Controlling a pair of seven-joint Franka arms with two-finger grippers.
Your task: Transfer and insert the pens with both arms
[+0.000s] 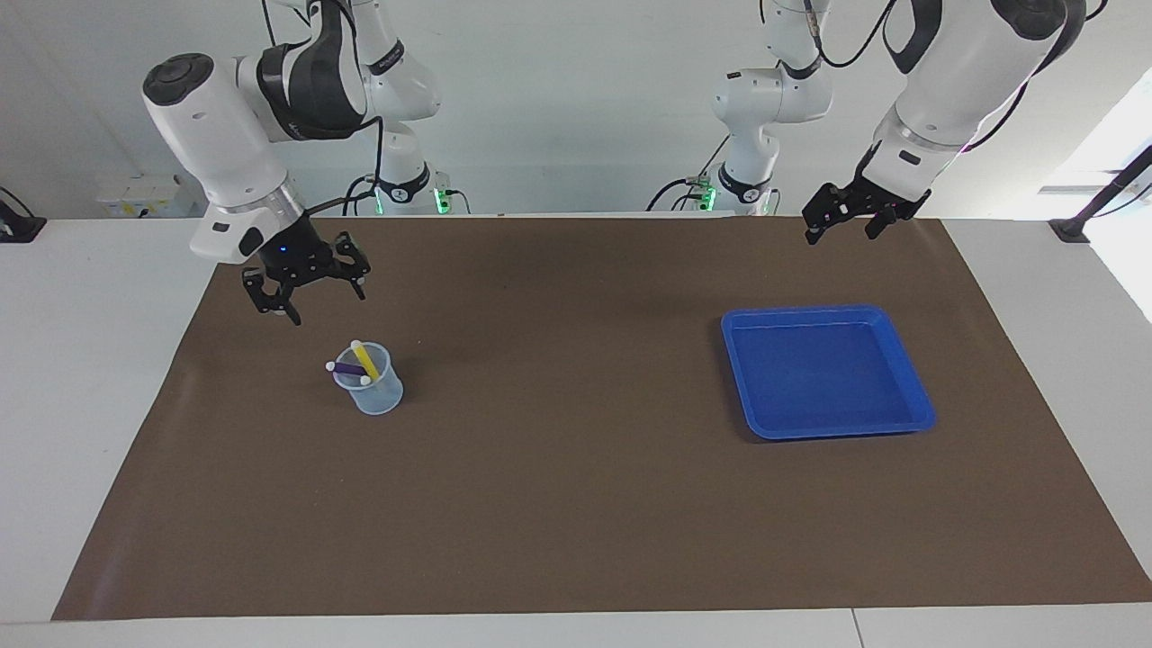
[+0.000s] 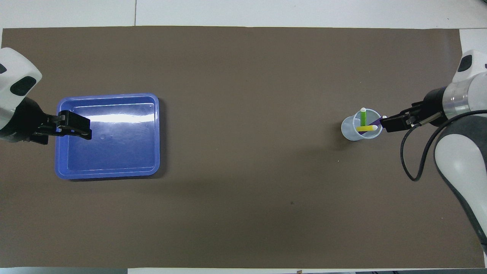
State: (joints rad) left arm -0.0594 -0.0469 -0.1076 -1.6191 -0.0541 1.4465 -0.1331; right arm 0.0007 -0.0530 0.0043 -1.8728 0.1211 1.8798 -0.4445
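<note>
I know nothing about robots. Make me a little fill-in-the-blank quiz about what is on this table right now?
1. The yellow pen, purple pen and green pen all stand in the clear ____.
2. The blue tray holds ____ pens.
3. The right gripper hangs over the mat beside the cup with its jaws ____.
4. The left gripper holds ____.

Missing words: cup; no; open; nothing

Right gripper (image 1: 304, 295) raised, fingers spread (holding nothing); left gripper (image 1: 846, 220) raised, open.
</note>
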